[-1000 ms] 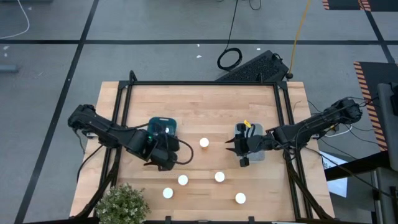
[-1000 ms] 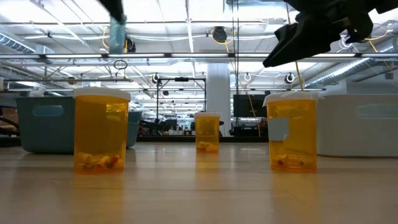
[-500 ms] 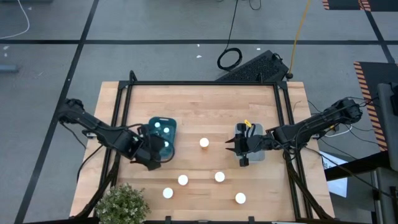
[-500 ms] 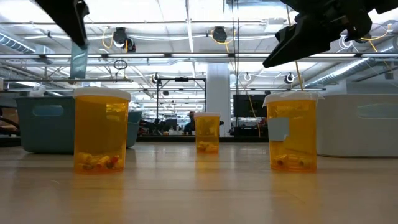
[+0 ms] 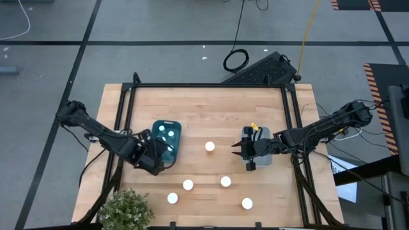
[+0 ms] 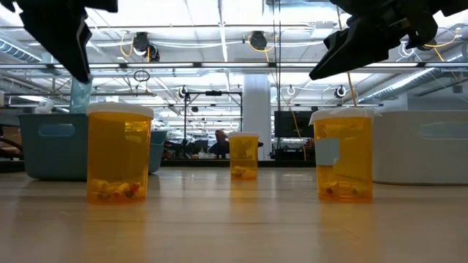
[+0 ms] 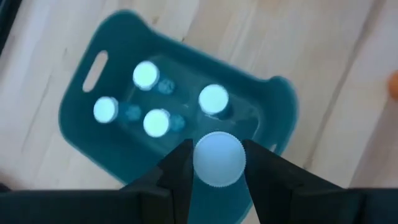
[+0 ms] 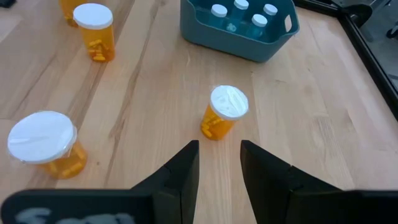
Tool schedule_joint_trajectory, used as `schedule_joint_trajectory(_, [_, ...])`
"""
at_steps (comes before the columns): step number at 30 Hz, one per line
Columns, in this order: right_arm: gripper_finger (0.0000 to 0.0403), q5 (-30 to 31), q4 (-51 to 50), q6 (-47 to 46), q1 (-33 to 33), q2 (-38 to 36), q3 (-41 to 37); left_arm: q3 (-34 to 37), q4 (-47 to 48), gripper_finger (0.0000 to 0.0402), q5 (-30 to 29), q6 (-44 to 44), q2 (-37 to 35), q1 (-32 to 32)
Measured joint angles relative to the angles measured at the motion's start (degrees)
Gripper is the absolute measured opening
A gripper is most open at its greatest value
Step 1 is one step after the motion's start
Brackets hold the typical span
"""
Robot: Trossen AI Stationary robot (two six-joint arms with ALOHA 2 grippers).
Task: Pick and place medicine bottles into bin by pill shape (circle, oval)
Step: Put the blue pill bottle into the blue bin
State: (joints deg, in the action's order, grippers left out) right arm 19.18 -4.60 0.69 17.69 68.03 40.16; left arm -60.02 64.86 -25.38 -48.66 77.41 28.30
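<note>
Five amber pill bottles (image 6: pixel 119 153) stand on the wooden table (image 6: pixel 234 223); a blue bin (image 6: pixel 55 145) sits far left, perhaps a white bin (image 6: pixel 420 146) right.

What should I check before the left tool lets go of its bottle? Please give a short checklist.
1. Left tool shut on bottle: ok.
2. Bottle over the middle of teal bin: not ok, it is at the bin's edge.
3. Room in the bin beside its four bottles: ok.
4. Right tool out of the way: ok, open, over white bin.
5. Pill shape in the held bottle: cannot tell.
</note>
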Motion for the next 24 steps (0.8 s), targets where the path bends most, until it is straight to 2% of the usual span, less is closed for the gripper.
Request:
schedule_joint_trajectory(6, [0.0109, 0.0, 0.0, 0.0, 0.0, 0.0, 0.0, 4.1, -5.3, 0.0134, 2.0, -1.5, 0.0, 0.0])
schedule_joint_trajectory(13, [0.0109, 0.0, 0.0, 0.0, 0.0, 0.0, 0.0, 8.1, -5.7, 0.0134, 2.8, -6.1, 0.0, 0.0])
schedule_joint_trajectory(24, [0.0109, 0.0, 0.0, 0.0, 0.0, 0.0, 0.0, 14.0, -12.1, 0.0134, 3.0, -6.5, 0.0, -1.8])
